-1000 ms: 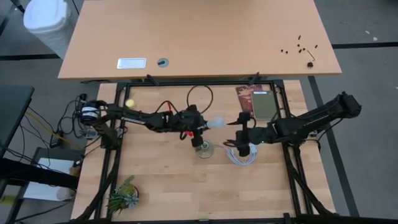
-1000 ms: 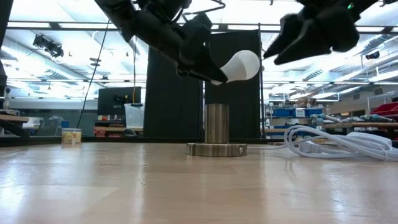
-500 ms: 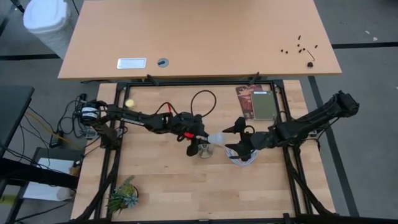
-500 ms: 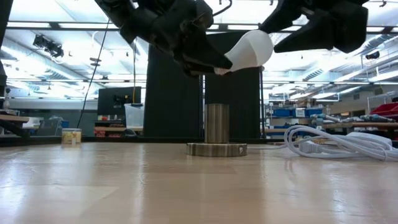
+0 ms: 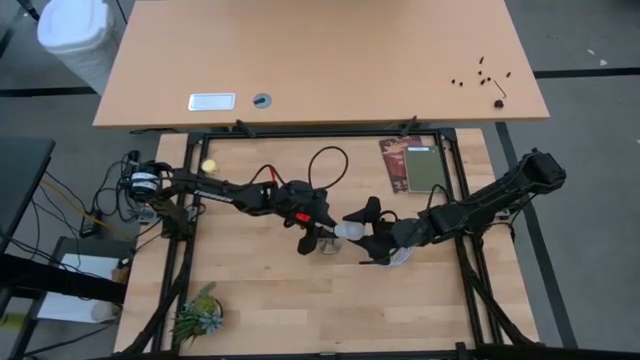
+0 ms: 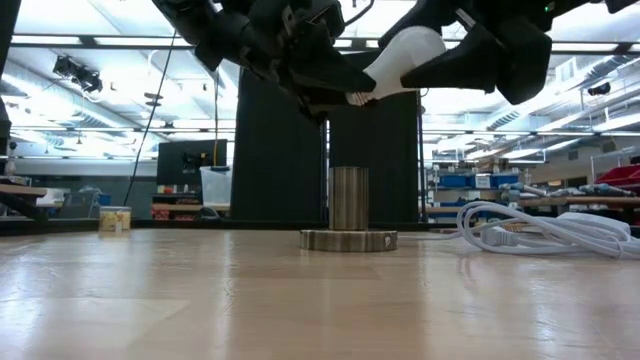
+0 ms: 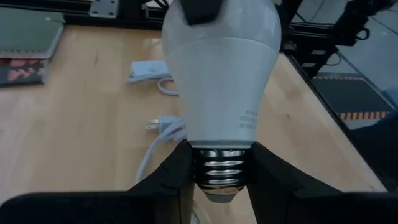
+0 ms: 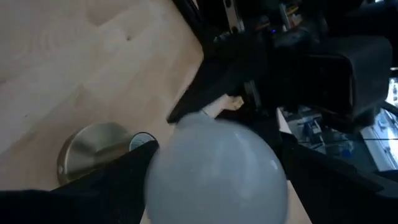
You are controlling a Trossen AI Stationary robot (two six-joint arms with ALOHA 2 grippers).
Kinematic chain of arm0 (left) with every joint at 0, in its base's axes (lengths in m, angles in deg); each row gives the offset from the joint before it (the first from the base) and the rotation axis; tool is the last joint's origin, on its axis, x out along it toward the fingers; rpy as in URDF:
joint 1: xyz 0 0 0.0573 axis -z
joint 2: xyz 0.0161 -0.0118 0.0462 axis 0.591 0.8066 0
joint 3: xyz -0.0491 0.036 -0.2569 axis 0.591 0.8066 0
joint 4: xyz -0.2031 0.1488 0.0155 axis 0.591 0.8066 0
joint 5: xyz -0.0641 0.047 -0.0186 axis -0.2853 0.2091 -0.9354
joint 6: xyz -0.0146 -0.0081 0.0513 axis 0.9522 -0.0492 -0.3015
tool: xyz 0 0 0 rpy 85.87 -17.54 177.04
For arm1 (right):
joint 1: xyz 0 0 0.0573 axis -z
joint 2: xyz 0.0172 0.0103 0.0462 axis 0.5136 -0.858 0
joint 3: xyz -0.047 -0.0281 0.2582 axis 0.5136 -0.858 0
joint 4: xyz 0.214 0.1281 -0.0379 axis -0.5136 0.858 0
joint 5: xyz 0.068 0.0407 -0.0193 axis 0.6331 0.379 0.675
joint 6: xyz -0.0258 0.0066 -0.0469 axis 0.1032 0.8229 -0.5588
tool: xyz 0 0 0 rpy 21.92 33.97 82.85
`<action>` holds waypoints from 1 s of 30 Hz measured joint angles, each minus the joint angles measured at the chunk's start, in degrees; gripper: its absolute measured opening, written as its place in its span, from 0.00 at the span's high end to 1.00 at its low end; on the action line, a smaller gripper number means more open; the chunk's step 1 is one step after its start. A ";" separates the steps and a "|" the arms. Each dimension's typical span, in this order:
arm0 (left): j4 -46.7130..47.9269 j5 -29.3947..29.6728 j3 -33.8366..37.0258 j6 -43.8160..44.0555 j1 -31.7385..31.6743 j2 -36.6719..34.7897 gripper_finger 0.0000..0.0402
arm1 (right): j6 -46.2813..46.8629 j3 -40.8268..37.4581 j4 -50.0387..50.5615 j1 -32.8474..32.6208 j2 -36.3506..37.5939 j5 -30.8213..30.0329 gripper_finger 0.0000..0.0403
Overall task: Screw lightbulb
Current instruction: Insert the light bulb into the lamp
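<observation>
Lightbulb (image 7: pixel 219 74) — base pinched in left gripper (image 7: pixel 222 171) — right gripper (image 5: pixel 368 232) spread wide around its dome.

Clear air above the socket (image 6: pixel 348 200); coiled cord (image 6: pixel 540 232) crowds its side.

The lightbulb (image 7: pixel 219 68) is white with a ribbed silver base — the socket (image 6: pixel 348 212) brushed metallic grey. Cord (image 6: pixel 530 230) white; table (image 5: pixel 260 300) pale wood; both arms black.
</observation>
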 joint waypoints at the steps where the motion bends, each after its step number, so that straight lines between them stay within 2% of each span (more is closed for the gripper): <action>1: -0.05 -0.15 0.00 0.05 0.12 0.00 0.70 | 0.01 0.00 -0.32 0.09 0.02 0.94 0.13; 8: -0.82 -0.13 0.00 0.74 1.07 0.00 0.70 | 3.09 0.00 -0.23 0.49 -0.59 4.17 0.16; 22: -1.90 2.34 0.00 3.30 1.89 0.02 0.70 | 5.50 -0.09 -2.85 1.17 -1.84 5.23 0.35; 27: -1.94 2.87 0.00 2.90 1.87 0.02 0.69 | 6.48 -0.09 -2.98 1.17 -1.84 5.22 0.34; 30: -1.95 3.64 0.00 0.69 1.86 -0.03 0.65 | 7.97 -0.09 -3.37 1.19 -1.79 4.87 0.31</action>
